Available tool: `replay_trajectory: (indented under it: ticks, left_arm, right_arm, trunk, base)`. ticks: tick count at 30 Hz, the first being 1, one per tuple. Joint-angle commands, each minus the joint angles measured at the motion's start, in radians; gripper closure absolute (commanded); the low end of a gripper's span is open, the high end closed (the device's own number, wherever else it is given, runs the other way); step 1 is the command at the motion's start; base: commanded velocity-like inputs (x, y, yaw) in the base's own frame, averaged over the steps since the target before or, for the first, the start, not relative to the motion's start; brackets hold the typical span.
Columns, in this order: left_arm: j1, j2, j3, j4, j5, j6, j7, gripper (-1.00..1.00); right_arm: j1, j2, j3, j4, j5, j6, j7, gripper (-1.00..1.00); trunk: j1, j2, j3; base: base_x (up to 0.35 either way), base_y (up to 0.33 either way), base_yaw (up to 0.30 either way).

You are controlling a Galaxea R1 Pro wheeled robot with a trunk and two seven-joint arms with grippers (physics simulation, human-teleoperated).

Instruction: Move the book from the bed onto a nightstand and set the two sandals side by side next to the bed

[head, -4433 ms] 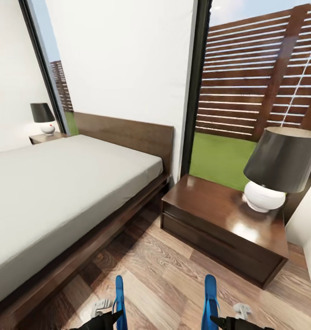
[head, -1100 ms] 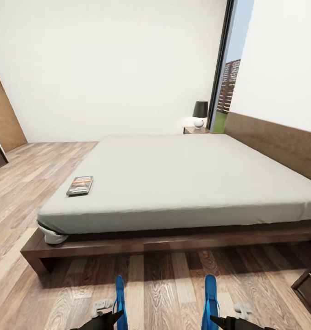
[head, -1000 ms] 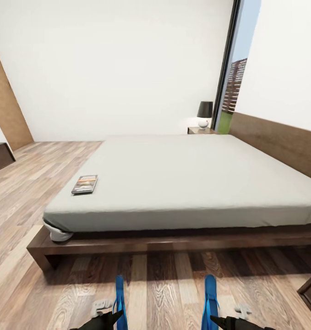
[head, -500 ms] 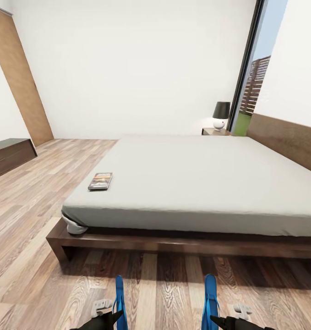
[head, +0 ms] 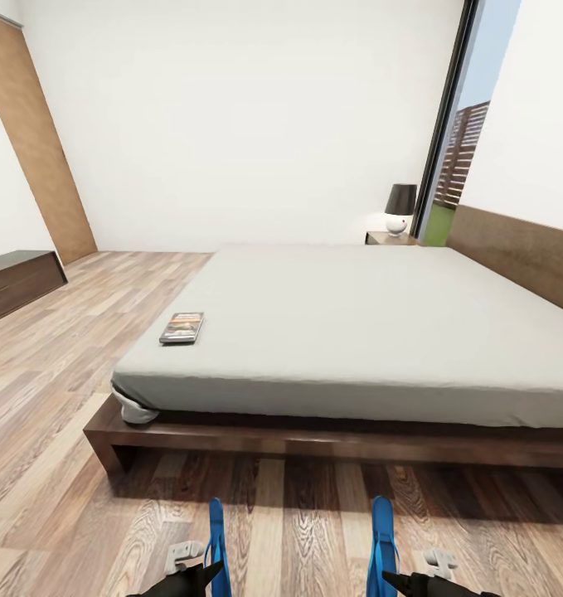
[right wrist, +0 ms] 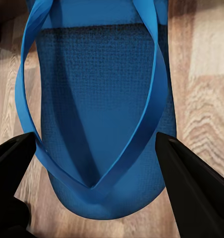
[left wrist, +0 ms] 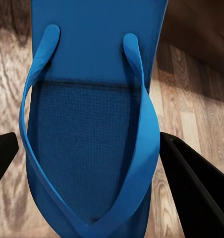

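The book (head: 182, 327) lies flat on the grey mattress of the bed (head: 356, 323), near its left corner. A far nightstand (head: 389, 239) carries a black-shaded lamp beyond the bed. Low in the head view, each gripper holds one blue sandal edge-up over the plank floor in front of the bed frame: my left gripper (head: 200, 574) holds the left sandal (head: 216, 543) and my right gripper (head: 401, 578) the right sandal (head: 382, 539). In the wrist views, the black fingers flank the left sandal (left wrist: 87, 124) and the right sandal (right wrist: 99, 114).
A longer dark cabinet (head: 16, 282) stands against the left wall beside a brown wall panel (head: 41, 149). A tall dark-framed window (head: 451, 157) and the headboard (head: 513, 249) are at the right. Wood floor (head: 57, 373) stretches to the left of the bed.
The camera swung left from the near nightstand to the bed's long side, bringing the book into view. In the last half second nothing has shifted; both sandals stay held.
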Motion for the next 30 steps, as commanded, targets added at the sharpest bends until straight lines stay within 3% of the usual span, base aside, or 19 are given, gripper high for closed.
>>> replay_trajectory:
  ticks: [1,10,12,16,18,23,25,27,30]
  left_arm:
    - [-0.001,0.0,0.001,0.001,0.004,0.0,-0.004,1.0]
    - [-0.001,0.003,0.005,-0.002,0.006,0.0,-0.001,1.0]
    - [-0.001,0.005,0.006,-0.014,0.006,0.002,0.03,1.0]
    - [-0.005,-0.001,0.003,-0.177,0.006,0.028,0.287,1.0]
    - [-0.006,-0.01,0.001,-0.278,0.004,0.089,0.417,1.0]
    - [-0.007,-0.026,-0.011,-0.406,-0.011,0.162,0.661,1.0]
    - [-0.007,-0.031,-0.027,-0.415,-0.035,0.166,0.72,1.0]
    - [-0.007,-0.035,-0.078,-0.423,-0.104,0.171,0.789,1.0]
    - [-0.007,-0.037,-0.129,-0.425,-0.199,0.201,0.822,1.0]
  right_arm:
    - [-0.001,0.001,-0.009,-0.002,0.008,0.008,0.006,1.0]
    - [-0.001,0.0,-0.009,-0.002,0.005,0.008,0.007,1.0]
    - [-0.001,0.0,-0.009,-0.002,0.005,0.008,0.007,1.0]
    - [-0.001,-0.001,-0.01,-0.003,0.005,0.008,0.007,1.0]
    - [-0.001,-0.001,-0.01,-0.003,0.005,0.008,0.008,1.0]
    - [-0.001,-0.002,-0.01,-0.003,0.005,0.008,0.011,1.0]
    - [-0.001,-0.003,-0.01,-0.003,0.005,0.008,0.011,1.0]
    - [-0.001,-0.003,-0.01,-0.003,0.005,0.008,0.011,1.0]
    - [-0.001,-0.003,-0.01,-0.003,0.005,0.008,0.01,1.0]
  trunk:
    - [0.0,0.0,-0.001]
    - [0.0,0.0,-0.001]
    - [0.0,0.0,-0.001]
    - [0.0,0.0,-0.001]
    - [0.0,0.0,-0.001]
    - [0.0,0.0,-0.001]
    - [0.0,0.0,-0.001]
    - [0.0,0.0,-0.001]
    - [0.0,0.0,-0.001]
  base:
    - [0.0,0.0,0.0]
    - [0.0,0.0,0.0]
    - [0.0,0.0,0.0]
    - [0.0,0.0,0.0]
    - [0.0,0.0,0.0]
    - [0.0,0.0,0.0]
    - [0.0,0.0,0.0]
    - [0.0,0.0,0.0]
    - [0.0,0.0,0.0]
